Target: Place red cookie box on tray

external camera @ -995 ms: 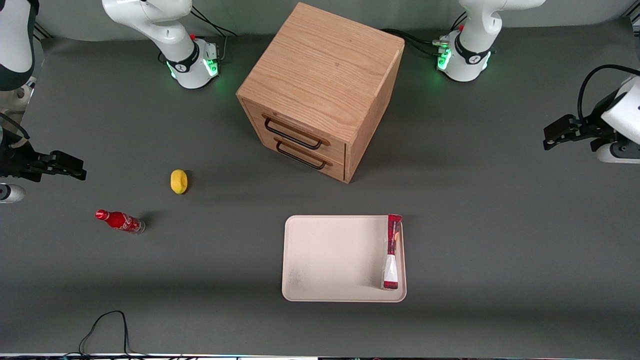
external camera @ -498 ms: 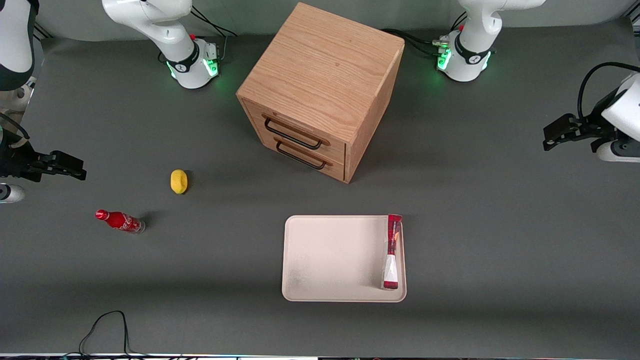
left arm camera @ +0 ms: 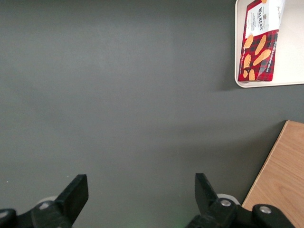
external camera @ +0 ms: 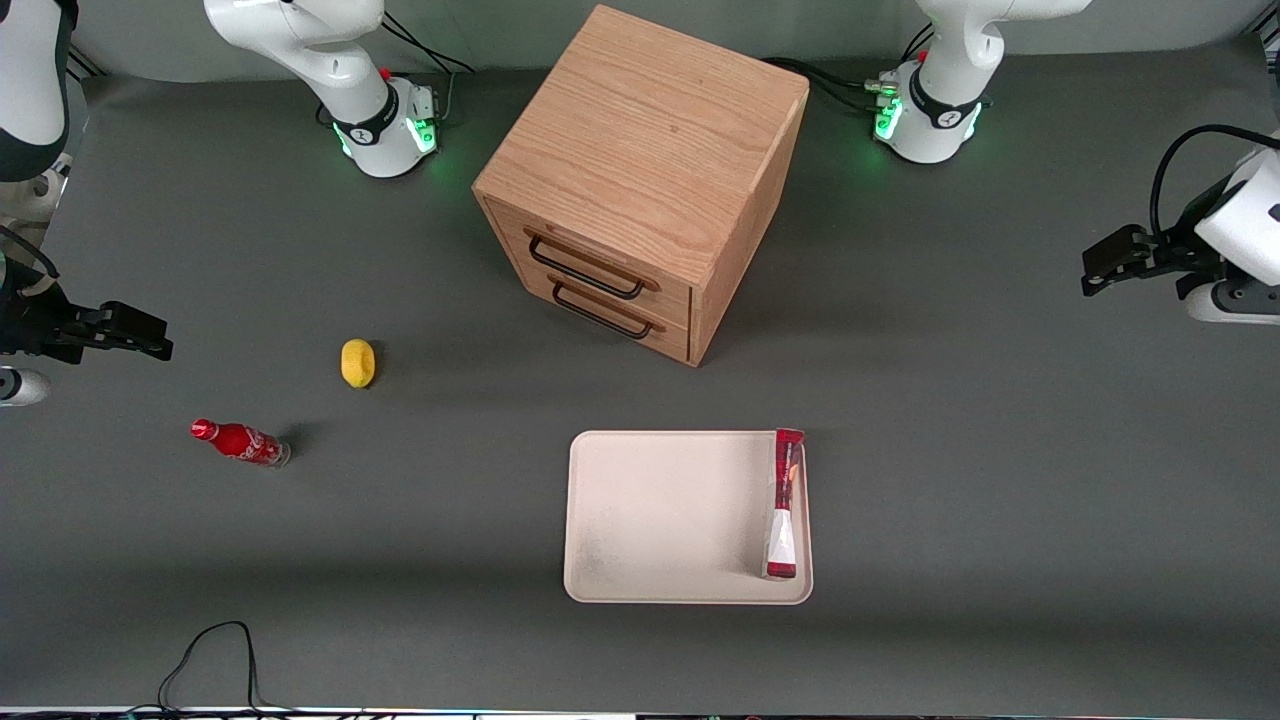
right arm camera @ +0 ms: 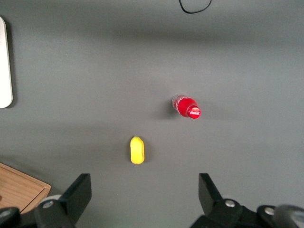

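The box (external camera: 783, 504), red tartan with a white end, lies in the tray (external camera: 660, 520) along one short rim, seemingly propped on edge. The gripper (external camera: 1095, 272) hangs empty, fingers spread, well off toward the working arm's end.

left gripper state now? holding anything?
Left gripper: open, holding nothing, up above bare table toward the working arm's end; red cookie box lies on the tray.

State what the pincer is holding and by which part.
Nothing. The pincer is open and empty above bare table toward the working arm's end; the cookie box lies on the tray.
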Robot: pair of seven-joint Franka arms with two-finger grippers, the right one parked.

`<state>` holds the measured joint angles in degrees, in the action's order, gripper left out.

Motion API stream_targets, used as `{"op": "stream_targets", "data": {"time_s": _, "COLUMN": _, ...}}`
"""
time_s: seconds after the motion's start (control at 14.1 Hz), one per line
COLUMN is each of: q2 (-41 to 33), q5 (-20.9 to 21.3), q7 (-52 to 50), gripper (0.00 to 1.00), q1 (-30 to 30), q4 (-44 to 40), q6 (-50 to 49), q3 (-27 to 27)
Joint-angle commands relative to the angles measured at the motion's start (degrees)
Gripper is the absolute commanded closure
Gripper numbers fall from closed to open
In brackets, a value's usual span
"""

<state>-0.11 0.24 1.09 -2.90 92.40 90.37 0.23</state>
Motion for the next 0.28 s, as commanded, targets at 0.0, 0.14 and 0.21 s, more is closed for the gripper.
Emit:
{"op": "stream_targets", "data": {"time_s": 0.0, "q2": -1.12, "q5": 0.64, "q7": -0.29, "gripper": 0.00, "q1": -0.27, "q4": 0.59, "q6": -0.90, "q3": 0.12}}
{"op": "stream_targets", "data": {"time_s": 0.14, "q2": -1.03, "q5": 0.64, "q7": -0.29, "gripper": 0.00, "q1": -0.18, "q4": 0.59, "q6": -0.81, "q3": -0.05}}
{"op": "stream_targets", "data": {"time_s": 0.21, "q2": -1.03, "q5": 0.64, "q7": -0.29, "gripper": 0.00, "q1": -0.09, "q4": 0.59, "q6": -0.81, "q3": -0.05}}
